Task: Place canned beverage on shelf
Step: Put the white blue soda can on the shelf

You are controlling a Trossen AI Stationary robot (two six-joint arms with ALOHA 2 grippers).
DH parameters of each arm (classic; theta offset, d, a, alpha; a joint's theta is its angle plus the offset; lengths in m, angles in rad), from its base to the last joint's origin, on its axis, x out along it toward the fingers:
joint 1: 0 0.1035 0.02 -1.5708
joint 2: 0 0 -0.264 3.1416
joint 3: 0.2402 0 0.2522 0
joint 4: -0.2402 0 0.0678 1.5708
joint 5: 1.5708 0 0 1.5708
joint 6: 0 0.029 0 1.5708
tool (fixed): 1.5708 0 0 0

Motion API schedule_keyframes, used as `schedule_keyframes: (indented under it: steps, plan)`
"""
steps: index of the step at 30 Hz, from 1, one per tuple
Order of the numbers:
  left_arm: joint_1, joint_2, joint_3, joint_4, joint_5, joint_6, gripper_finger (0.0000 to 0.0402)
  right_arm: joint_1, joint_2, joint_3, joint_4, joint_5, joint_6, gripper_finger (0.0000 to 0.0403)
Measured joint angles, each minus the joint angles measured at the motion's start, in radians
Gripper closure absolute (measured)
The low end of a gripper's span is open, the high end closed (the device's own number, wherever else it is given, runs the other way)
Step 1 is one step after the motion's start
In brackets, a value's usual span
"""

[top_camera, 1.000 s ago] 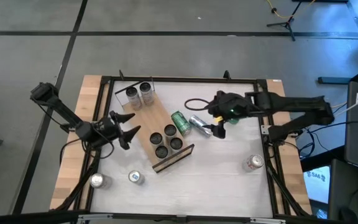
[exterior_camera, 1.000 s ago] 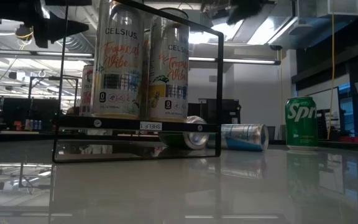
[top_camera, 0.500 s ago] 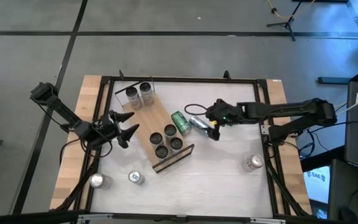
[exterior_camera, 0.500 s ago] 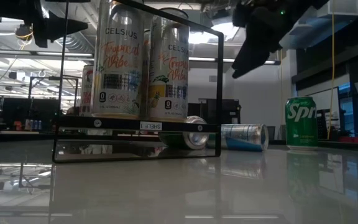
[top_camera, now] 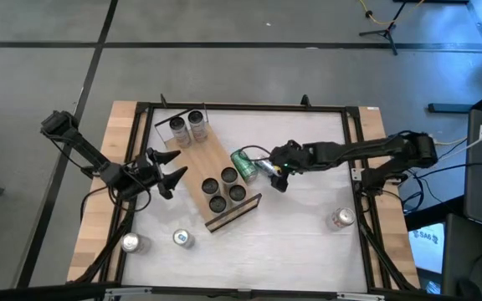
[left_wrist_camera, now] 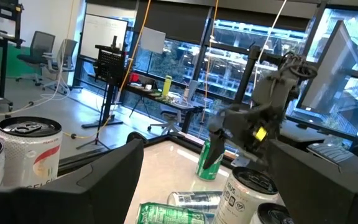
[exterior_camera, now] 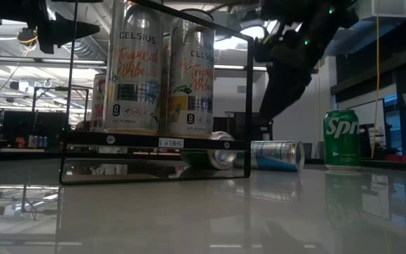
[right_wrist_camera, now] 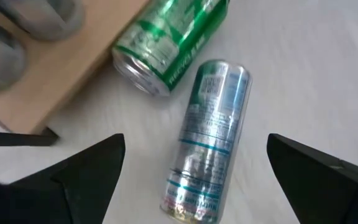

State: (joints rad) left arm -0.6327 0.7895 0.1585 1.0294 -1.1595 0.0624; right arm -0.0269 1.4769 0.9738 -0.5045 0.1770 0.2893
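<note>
Right arm lowered; shelf (top_camera: 216, 171) light-wood, dark-edged.

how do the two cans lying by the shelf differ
The green can is wider and rests against the shelf; the silver can is slimmer, with blue-green print, and lies clear of the shelf. The right gripper hangs open over the silver can only. Both lie on their sides.

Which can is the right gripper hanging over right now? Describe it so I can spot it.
Start at the shelf lying diagonally mid-table. Off its right long edge two cans lie on their sides, under the open right gripper. Yours is the slim silver can with teal print, farther from the shelf than the green can.
</note>
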Motion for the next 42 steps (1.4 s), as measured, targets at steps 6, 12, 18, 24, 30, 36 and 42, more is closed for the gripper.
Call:
schedule_keyframes:
  steps: [6, 12, 18, 24, 30, 36, 42]
  plan:
    - [0.0, 0.0, 0.0, 0.0, 0.0, 0.0, 0.007, -0.001, 0.068, 0.0, -0.002, 0.016, 0.002, 0.0015]
    - [0.0, 0.0, 0.0, -0.007, 0.001, 0.001, 0.007, -0.031, 0.108, 0.0, -0.021, 0.02, 0.025, 0.0015]
    - [0.0, 0.0, 0.001, -0.009, 0.003, 0.001, 0.007, -0.073, 0.119, -0.001, -0.028, -0.03, 0.05, 0.0015]
    - [0.0, 0.0, 0.001, -0.012, 0.009, 0.001, 0.007, -0.071, 0.119, -0.001, -0.029, -0.065, 0.044, 0.0015]
    - [0.0, 0.0, 0.001, -0.012, 0.011, 0.001, 0.007, -0.071, 0.119, -0.001, -0.027, -0.048, 0.043, 0.0015]
    - [0.0, 0.0, 0.001, -0.013, 0.021, 0.0, 0.007, -0.072, 0.142, -0.001, -0.027, -0.018, 0.043, 0.0015]
    - [0.0, 0.0, 0.001, -0.013, 0.026, 0.0, 0.007, -0.071, 0.191, -0.001, -0.028, -0.047, 0.046, 0.0015]
